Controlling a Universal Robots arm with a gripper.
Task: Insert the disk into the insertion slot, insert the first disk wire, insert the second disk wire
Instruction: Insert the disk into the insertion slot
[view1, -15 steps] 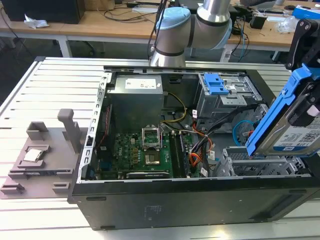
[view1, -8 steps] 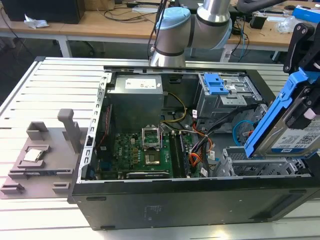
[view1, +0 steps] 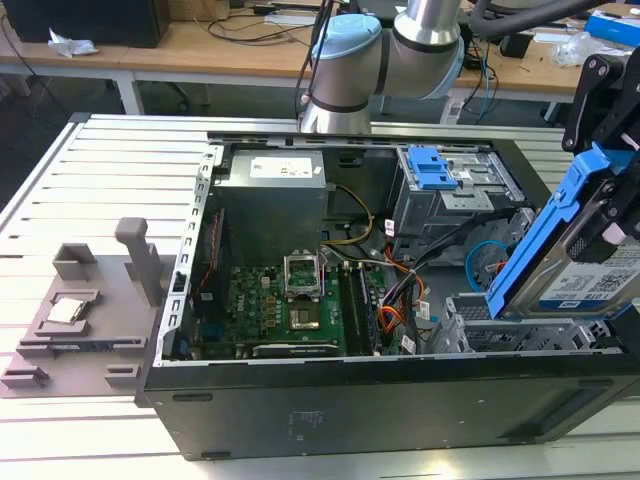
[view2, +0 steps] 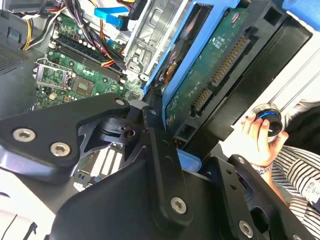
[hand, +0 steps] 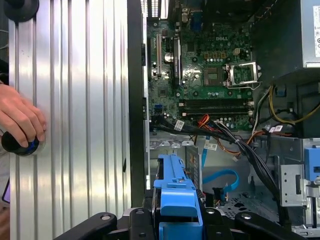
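Observation:
The disk (view1: 585, 270), a silver-grey drive with a white label in a bright blue caddy, hangs tilted steeply over the near right corner of the open computer case. My gripper (view1: 612, 215) is shut on its upper part. The disk's lower end sits just above the insertion slot (view1: 510, 335), a low perforated silver cage. In the second wrist view the disk's green circuit-board underside (view2: 210, 75) shows beside my black fingers (view2: 150, 145). The first wrist view has the blue caddy edge (hand: 177, 197) between the jaws. A blue wire (view1: 480, 262) loops behind the slot.
A tall grey cage with a blue latch (view1: 440, 170) stands behind the slot. The motherboard (view1: 290, 305) and a bundle of coloured wires (view1: 400, 295) fill the case's middle. A grey fixture (view1: 85, 310) sits at the exterior view's left. A person's hand (hand: 20, 120) rests on a knob beside the case.

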